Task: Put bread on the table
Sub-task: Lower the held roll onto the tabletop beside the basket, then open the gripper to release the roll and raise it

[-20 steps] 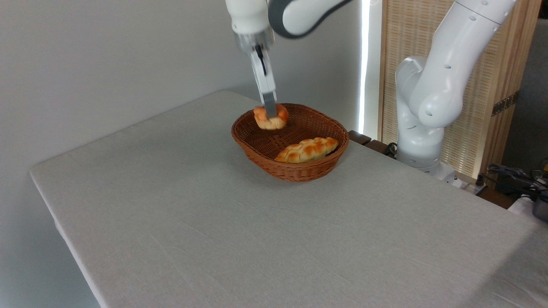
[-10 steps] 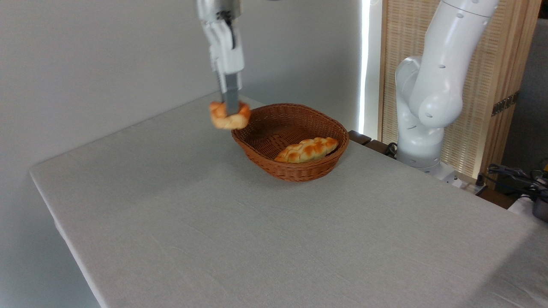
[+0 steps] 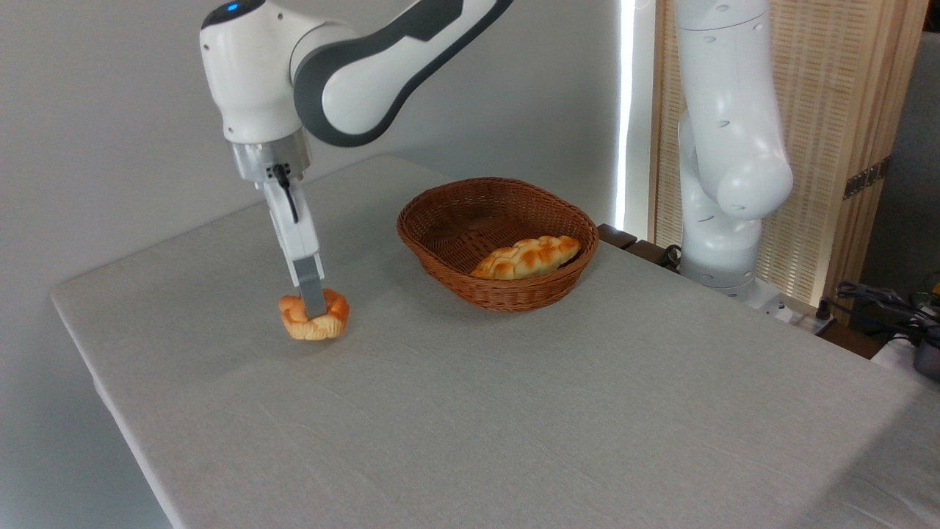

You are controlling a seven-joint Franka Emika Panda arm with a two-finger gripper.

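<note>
End effector [image 3: 314, 307] is opening around the bread [image 3: 314, 317], low over the counter [image 3: 514, 411] near its left edge. Basket [image 3: 440, 253] stands toward the far edge; braided loaf [image 3: 526, 257] lies inside.

Plain grey wall [image 3: 110, 110] behind; right of it bright light strip [image 3: 626, 110], then slatted wooden screen [image 3: 844, 132], tangled cables [image 3: 881, 301] below screen.
</note>
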